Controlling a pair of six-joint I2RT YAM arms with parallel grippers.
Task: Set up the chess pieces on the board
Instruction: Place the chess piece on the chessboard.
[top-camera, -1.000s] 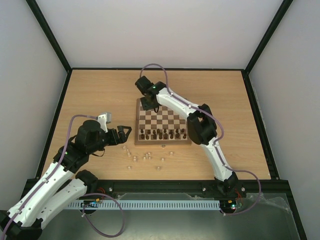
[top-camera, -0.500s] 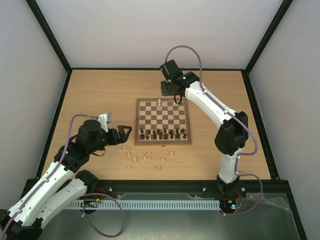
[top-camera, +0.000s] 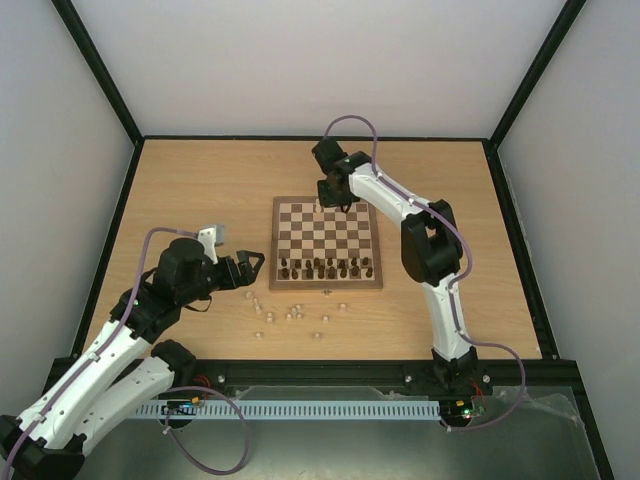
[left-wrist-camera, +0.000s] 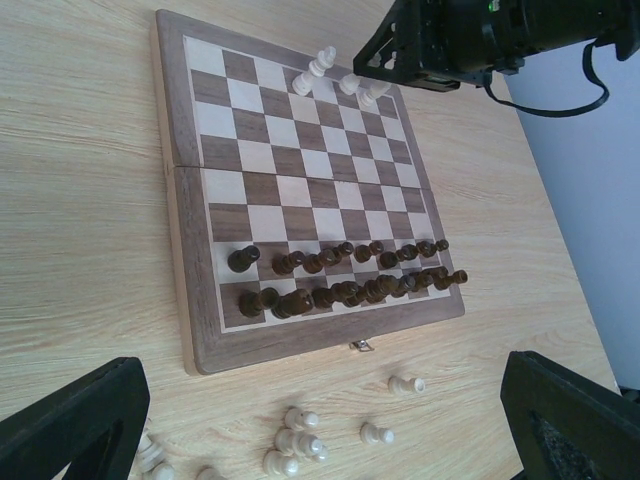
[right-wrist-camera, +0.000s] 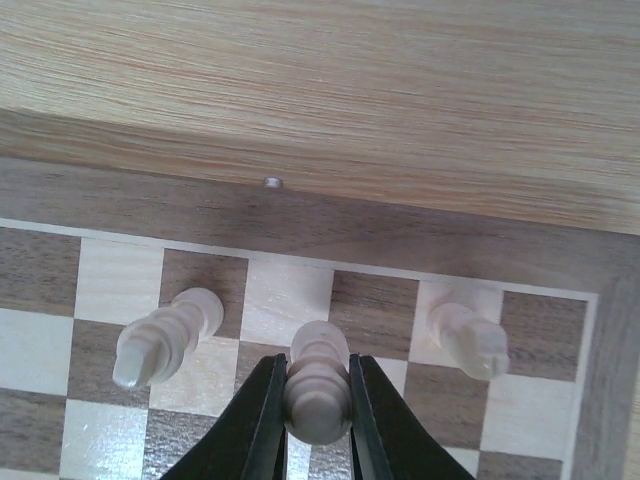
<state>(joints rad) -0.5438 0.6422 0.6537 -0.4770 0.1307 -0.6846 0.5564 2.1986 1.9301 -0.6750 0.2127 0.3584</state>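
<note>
The right gripper (right-wrist-camera: 318, 405) is held over the far edge of the board (top-camera: 330, 232), near the middle of that edge. Its fingers (right-wrist-camera: 262, 425) are drawn almost together and are clamped on the head of a pale chess piece (right-wrist-camera: 318, 375). This piece is gripped between both pads over the board's far row; whether its base rests on a square cannot be told. Two more pale pieces (right-wrist-camera: 165, 338) are stood in the same row, one on each side of the held one and apart from the fingers.

The left gripper (top-camera: 243, 271) is kept above the table (top-camera: 200, 190), just off the board's near left corner. Its fingers (left-wrist-camera: 70, 420) are spread fully apart, and nothing is held or touched by them.

Loose pale pieces (top-camera: 290, 315) are scattered on the table just beside the board's near edge. Two rows of dark pieces (top-camera: 325, 267) are lined up along that near edge on the board.
</note>
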